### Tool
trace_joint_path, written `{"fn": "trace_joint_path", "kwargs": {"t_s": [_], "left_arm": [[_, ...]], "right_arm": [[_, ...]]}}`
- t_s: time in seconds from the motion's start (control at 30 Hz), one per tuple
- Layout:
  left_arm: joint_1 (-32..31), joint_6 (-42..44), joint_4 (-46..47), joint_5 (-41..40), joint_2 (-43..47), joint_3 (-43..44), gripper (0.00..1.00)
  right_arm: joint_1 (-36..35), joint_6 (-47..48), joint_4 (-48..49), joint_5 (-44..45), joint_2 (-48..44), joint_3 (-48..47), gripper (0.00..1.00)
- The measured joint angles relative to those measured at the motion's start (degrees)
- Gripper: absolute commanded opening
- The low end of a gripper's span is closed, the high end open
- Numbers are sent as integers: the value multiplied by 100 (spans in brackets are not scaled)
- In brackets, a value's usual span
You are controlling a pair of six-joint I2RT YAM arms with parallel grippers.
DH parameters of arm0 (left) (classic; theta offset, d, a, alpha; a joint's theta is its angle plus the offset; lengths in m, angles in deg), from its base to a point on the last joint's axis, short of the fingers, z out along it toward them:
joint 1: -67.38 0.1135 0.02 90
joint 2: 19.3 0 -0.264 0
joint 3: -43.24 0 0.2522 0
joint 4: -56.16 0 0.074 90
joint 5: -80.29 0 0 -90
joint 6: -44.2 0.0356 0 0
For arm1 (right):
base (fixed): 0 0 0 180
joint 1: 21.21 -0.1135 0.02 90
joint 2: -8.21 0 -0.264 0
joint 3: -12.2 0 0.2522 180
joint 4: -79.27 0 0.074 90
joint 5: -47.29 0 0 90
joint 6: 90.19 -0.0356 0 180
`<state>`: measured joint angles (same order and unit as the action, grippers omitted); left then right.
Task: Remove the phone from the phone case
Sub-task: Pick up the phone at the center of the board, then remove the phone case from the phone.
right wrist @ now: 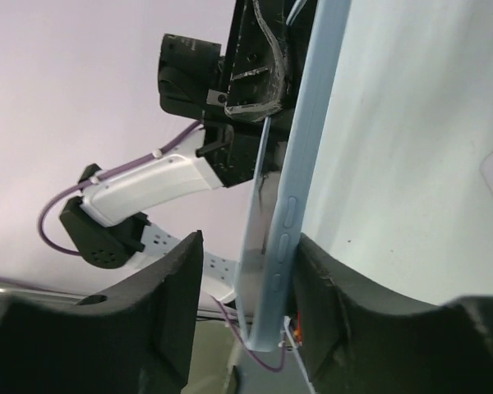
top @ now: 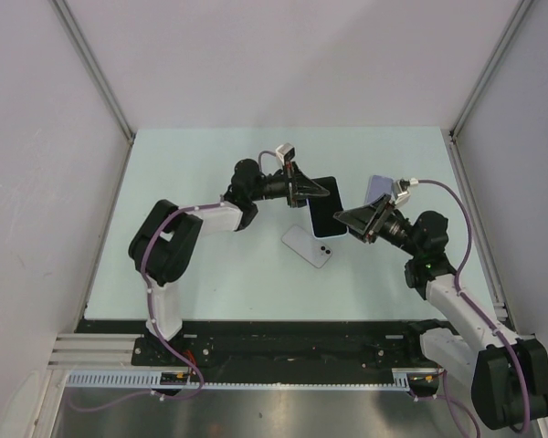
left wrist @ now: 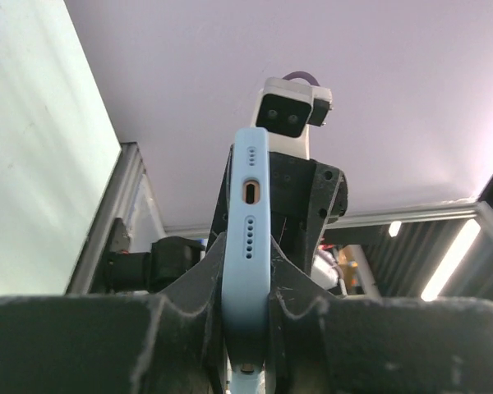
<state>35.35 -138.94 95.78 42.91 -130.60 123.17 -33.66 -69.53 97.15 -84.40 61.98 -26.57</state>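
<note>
So far little of the removal looks done: the phone (top: 322, 206), dark screen up, sits inside the pale blue phone case (left wrist: 248, 238), and the pair is held off the table (top: 210, 164) just right of centre in the overhead view. The left gripper (left wrist: 246, 328) is clamped on the case's bottom end, its fingers pressed to both faces below the charging port and speaker holes. The right gripper (right wrist: 248, 246) straddles the long edge that carries the side buttons; its jaws stand apart, one finger against the case while a gap shows on the other side.

In the right wrist view a thinner pale strip runs beside the case edge. Whether that is the phone starting to lift out or only the case's back cannot be told. Peeling the rim off and freeing the phone appear to be left.

A white phone-shaped slab (top: 308, 246) with two lens dots lies on the table just below the held pair, near both claws. It could be struck if either arm dips. The two wrists also sit close together.
</note>
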Motion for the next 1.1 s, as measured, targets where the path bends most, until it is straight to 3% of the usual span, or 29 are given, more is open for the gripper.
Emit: {"fn": "trace_joint_path", "kwargs": {"t_s": [0.27,0.33,0.37,0.43,0.53,0.63,0.67,0.77,0.97,1.1], "left_arm": [[72,-138,155,-50,90,-258,0],[83,-136,155,-52,133,-280,0],[87,-138,155,-50,151,-280,0],[98,-142,166,-44,197,-280,0],[122,-33,223,-31,278,-280,0],[131,-28,219,-26,286,-282,13],[131,-28,219,-24,293,-289,23],[131,-63,219,-55,354,-365,37],[151,-243,254,-254,765,-778,55],[118,-282,352,-348,826,-866,56]], "right_arm": [[-57,-221,212,-61,114,70,39],[-109,-205,214,-63,114,70,30],[-138,-192,219,-63,114,70,16],[-199,-164,208,-61,118,70,2],[-234,-203,157,-15,153,83,0],[-256,-203,166,26,157,83,0],[-269,-203,166,33,160,83,0],[-306,-186,188,52,197,83,0],[-407,-146,306,0,339,83,0],[-411,-155,431,-22,457,83,0]]}}
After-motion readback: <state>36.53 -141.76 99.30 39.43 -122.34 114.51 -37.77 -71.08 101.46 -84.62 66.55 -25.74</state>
